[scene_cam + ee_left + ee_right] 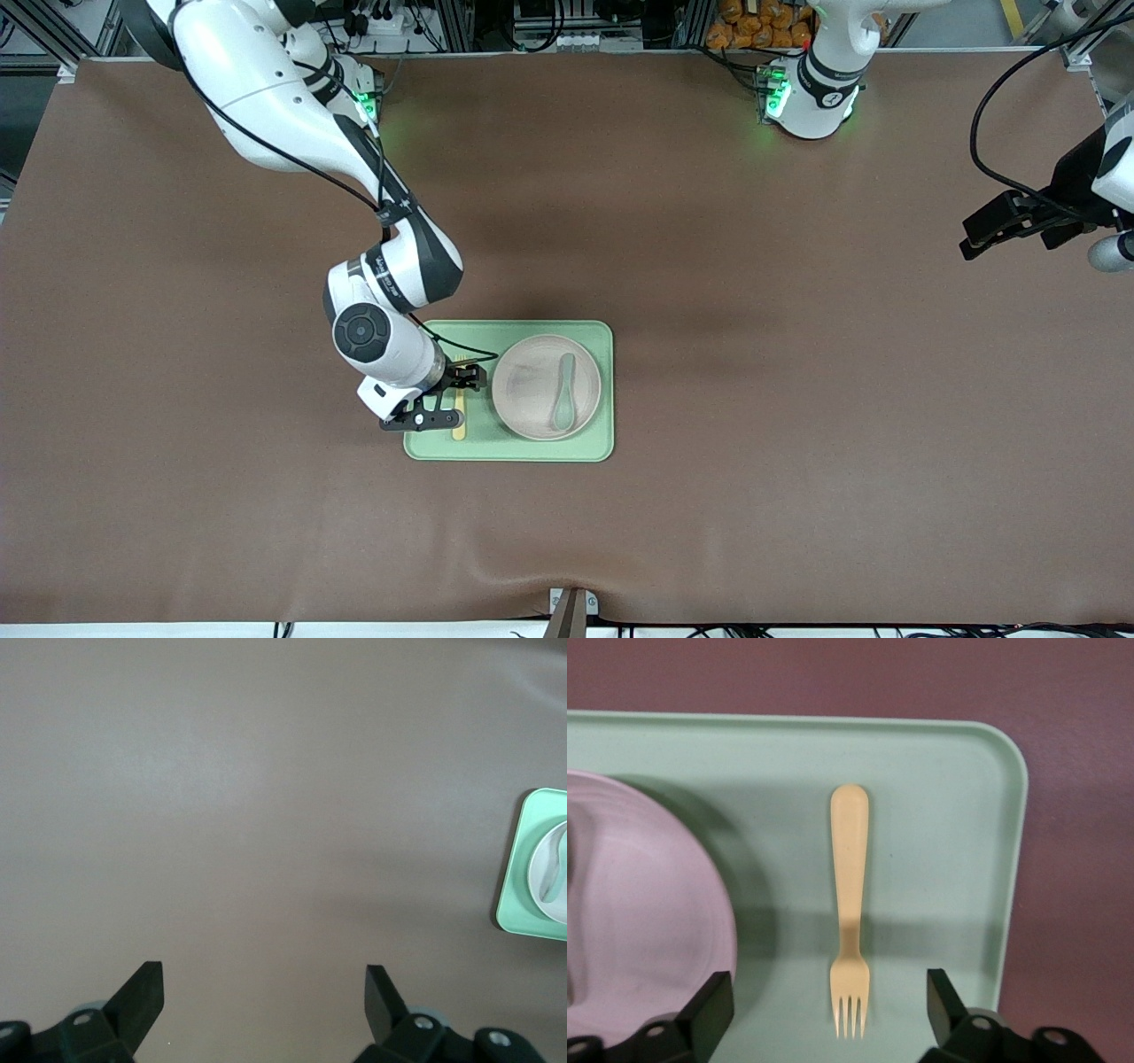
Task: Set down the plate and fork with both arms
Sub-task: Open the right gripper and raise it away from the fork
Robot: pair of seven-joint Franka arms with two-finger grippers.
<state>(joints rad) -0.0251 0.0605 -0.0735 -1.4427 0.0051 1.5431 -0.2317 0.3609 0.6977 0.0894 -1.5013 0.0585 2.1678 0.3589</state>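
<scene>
The off-white plate lies on the pale green tray, on the half toward the left arm's end. The pale yellow fork lies flat on the tray beside the plate, toward the right arm's end. My right gripper hangs open just above the fork. In the right wrist view the fork lies between the open fingers of my right gripper, untouched, with the plate beside it. My left gripper waits open and empty over bare table at the left arm's end; it also shows in the left wrist view.
A grey-green spoon lies in the plate. The tray sits on a brown table mat, and its edge also shows in the left wrist view. A clamp sticks up at the table edge nearest the front camera.
</scene>
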